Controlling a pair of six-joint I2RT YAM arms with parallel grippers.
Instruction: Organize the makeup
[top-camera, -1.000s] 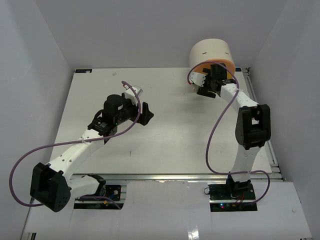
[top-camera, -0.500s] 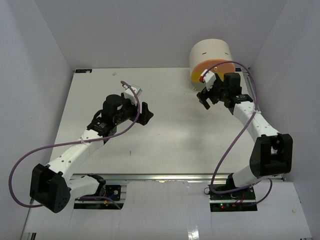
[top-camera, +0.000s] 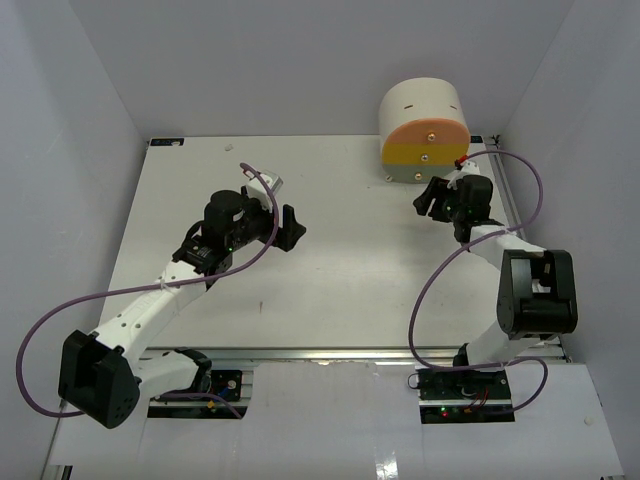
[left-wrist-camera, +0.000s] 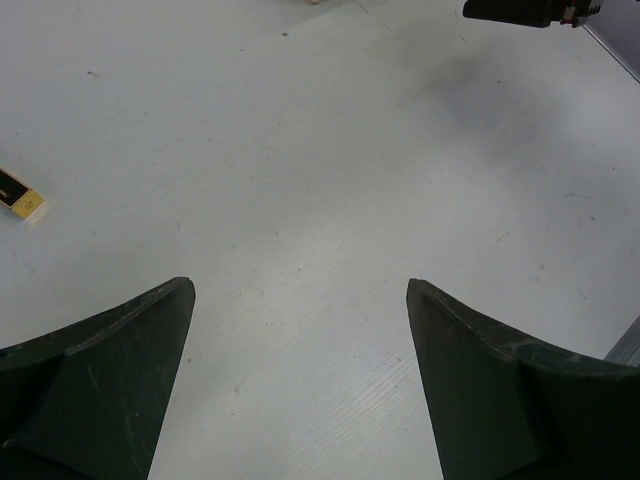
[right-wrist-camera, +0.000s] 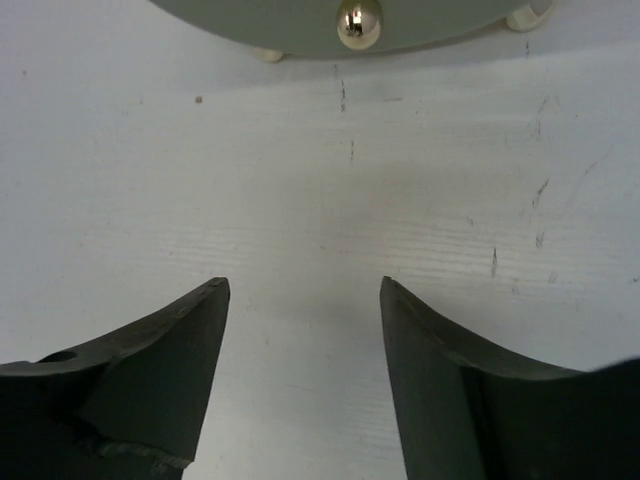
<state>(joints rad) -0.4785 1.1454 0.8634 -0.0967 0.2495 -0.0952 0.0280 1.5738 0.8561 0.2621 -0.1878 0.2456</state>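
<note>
No sponge, palette or lipstick tube shows in any view. The round cream drawer unit (top-camera: 424, 130) stands at the back right, its orange, yellow and grey drawer fronts shut. My right gripper (top-camera: 427, 200) is open and empty, just in front of the unit and facing it. In the right wrist view the gripper (right-wrist-camera: 304, 282) is over bare table, with the grey drawer's gold knob (right-wrist-camera: 358, 20) at the top edge. My left gripper (top-camera: 293, 228) is open and empty over the table's middle. It also shows in the left wrist view (left-wrist-camera: 300, 285), over bare table.
A small flat yellow and black tag (left-wrist-camera: 18, 195) lies on the table at the left of the left wrist view. The drawer unit's cream feet (right-wrist-camera: 267, 56) rest on the table. The table's right edge rail (top-camera: 520, 215) runs beside the right arm.
My right arm has drawn back from the drawer unit, to the right and toward the near side, uncovering the shut drawer fronts. The left arm has hardly moved.
</note>
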